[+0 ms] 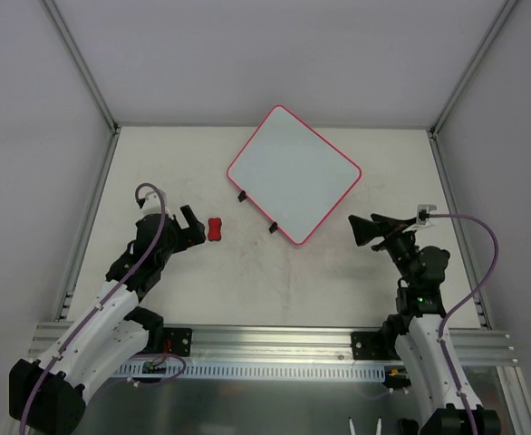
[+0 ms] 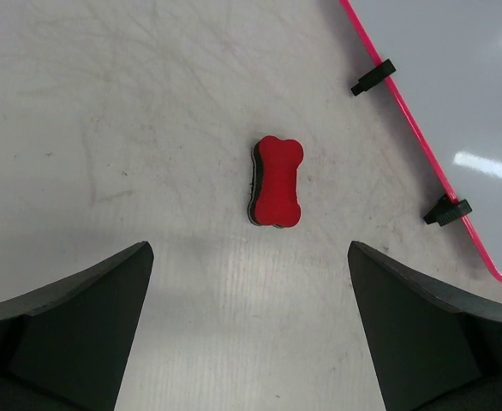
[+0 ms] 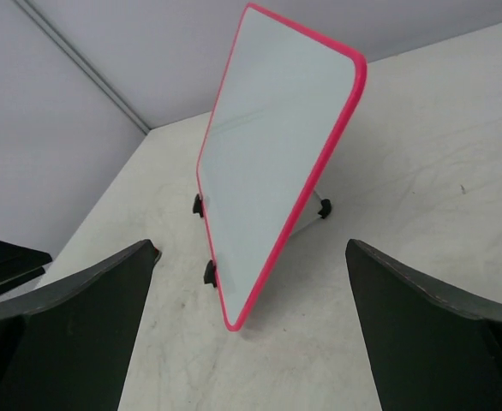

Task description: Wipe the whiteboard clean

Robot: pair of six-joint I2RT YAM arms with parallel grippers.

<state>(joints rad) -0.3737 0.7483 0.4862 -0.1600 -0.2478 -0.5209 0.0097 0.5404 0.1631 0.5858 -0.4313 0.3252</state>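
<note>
**Both arms low, jaws wide, board untouched**

The left arm reaches forward over the table [image 1: 247, 290], its left gripper [image 1: 196, 227] aimed at the red eraser. The right arm stands more upright, and the right gripper [image 1: 358, 230] points at the board's near right corner.

There is one whiteboard [image 1: 294, 174], set corner-on between the two grippers and towards the back of the table. Two black clips [image 1: 242, 196] sit on its near left edge. One red eraser [image 1: 215, 229] lies on the table left of that edge, just in front of the left gripper.

Both pairs of jaws are spread wide, gripping nothing and touching neither board nor eraser.
</note>
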